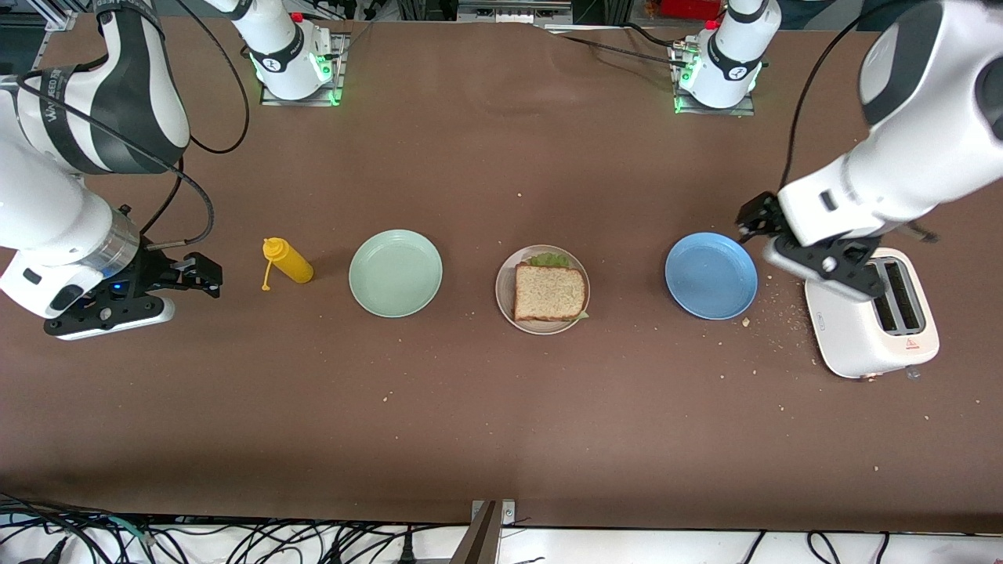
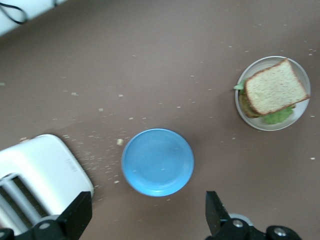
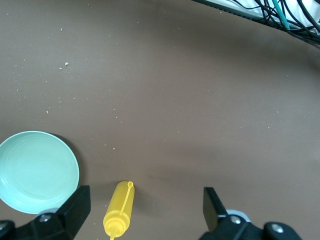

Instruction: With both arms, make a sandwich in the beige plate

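The sandwich (image 1: 550, 291) lies on the beige plate (image 1: 502, 286) in the middle of the table, a slice of brown toast on top and green lettuce (image 1: 550, 258) showing at its edge. The left wrist view also has the sandwich (image 2: 274, 90) on its plate (image 2: 300, 113). My left gripper (image 1: 751, 222) hangs open and holds nothing, over the table between the blue plate and the toaster; its black fingers (image 2: 80, 212) stand wide apart. My right gripper (image 1: 205, 276) is open and holds nothing, over the table beside the yellow bottle at the right arm's end.
A mint-green plate (image 1: 396, 272) and a blue plate (image 1: 711, 275) flank the beige one, both bare. A yellow squeeze bottle (image 1: 288, 262) lies on its side by the mint plate. A white toaster (image 1: 874, 321) stands at the left arm's end, with crumbs scattered around it.
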